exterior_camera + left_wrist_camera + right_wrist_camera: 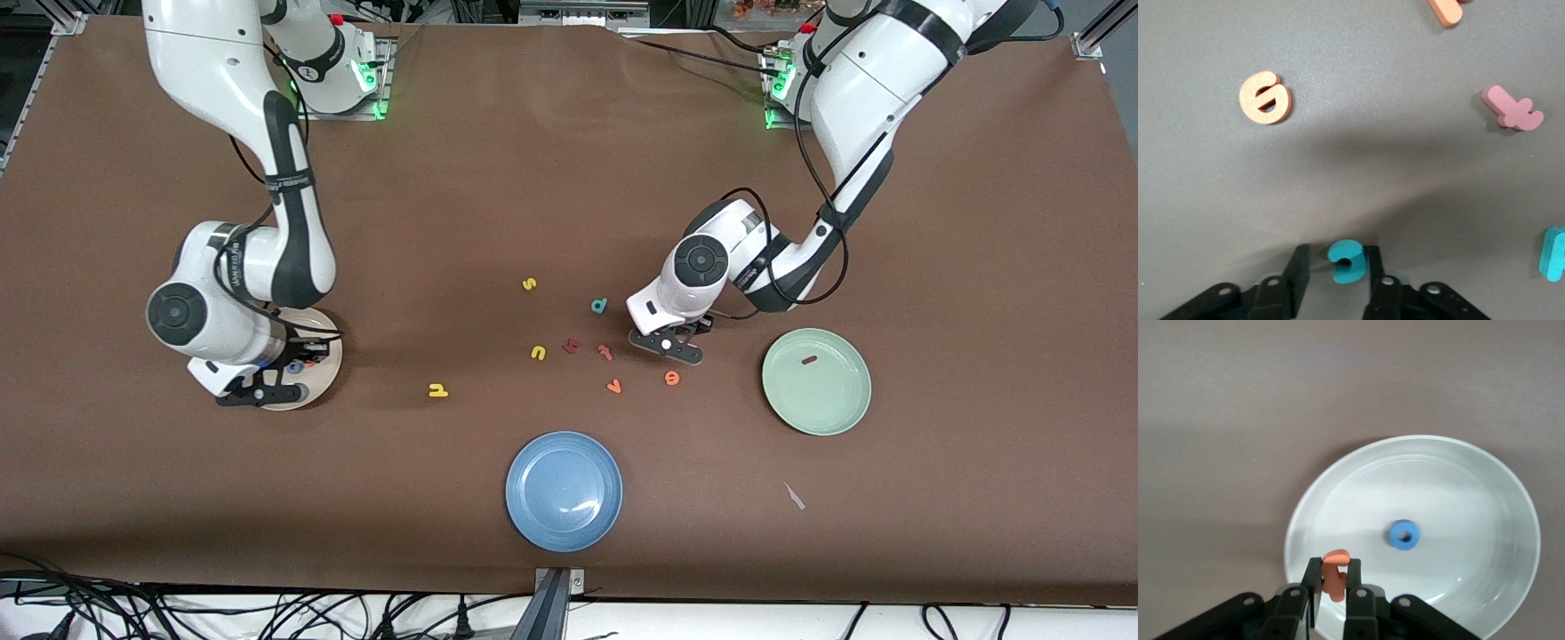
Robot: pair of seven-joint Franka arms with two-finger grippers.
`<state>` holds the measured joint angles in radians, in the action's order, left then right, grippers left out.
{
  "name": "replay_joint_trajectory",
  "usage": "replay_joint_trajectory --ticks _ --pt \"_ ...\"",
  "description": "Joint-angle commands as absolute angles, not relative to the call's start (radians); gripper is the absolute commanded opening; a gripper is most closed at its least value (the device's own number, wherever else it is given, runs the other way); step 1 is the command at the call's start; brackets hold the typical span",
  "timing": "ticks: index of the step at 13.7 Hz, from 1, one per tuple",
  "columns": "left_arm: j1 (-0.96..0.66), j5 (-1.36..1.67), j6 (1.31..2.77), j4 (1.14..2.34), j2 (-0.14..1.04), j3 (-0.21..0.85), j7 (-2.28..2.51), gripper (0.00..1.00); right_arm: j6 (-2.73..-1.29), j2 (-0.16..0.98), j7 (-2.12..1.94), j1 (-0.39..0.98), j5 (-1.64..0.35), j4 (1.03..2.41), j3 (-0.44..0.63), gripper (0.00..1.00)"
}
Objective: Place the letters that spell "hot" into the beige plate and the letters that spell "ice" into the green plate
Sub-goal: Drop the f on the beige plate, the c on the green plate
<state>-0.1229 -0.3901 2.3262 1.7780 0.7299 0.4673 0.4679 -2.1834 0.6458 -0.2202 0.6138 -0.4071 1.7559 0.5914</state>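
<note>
1. We read two steps at once: right gripper [1333, 587] over the beige plate [1511, 520], near the table's right-arm end, jaws clamped on the orange t [1335, 576]; blue o [1404, 535] already lies in the plate.
2. Left gripper [1336, 267] is down mid-table, fingers narrowly straddling the teal c [1347, 261]; we cannot tell if they touch it yet.
3. Dark red i [809, 360] lies in the green plate [845, 413]; orange e [672, 378] and yellow h [437, 389] lie on the table.
4. Next, in our judgement: release the t, pinch the c and carry it to green.
</note>
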Motion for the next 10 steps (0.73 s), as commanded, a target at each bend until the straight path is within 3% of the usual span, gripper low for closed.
replay_joint_trajectory --ticks 1,2,3,4,10 --pt "-0.133 -0.428 2.33 1.763 0.738 0.463 0.512 0.26 -2.195 0.621 -0.239 0.601 -0.44 1.776 0.588 0.83" --pt "-0.135 -0.428 2.33 1.764 0.738 0.463 0.526 0.15 -2.194 0.623 -0.233 0.601 -0.439 1.77 0.586 1.0" --pt "-0.141 -0.428 2.329 1.763 0.736 0.465 0.531 0.03 -2.189 0.623 -0.23 0.61 -0.44 1.769 0.583 1.0" --pt "-0.143 -0.428 2.329 1.763 0.736 0.465 0.531 0.0 -2.172 0.621 -0.198 0.621 -0.442 1.769 0.58 1.0" --pt "-0.129 -0.425 2.24 1.744 0.628 0.472 0.522 0.0 -2.171 0.623 0.094 0.679 -0.446 1.741 0.563 1.0"
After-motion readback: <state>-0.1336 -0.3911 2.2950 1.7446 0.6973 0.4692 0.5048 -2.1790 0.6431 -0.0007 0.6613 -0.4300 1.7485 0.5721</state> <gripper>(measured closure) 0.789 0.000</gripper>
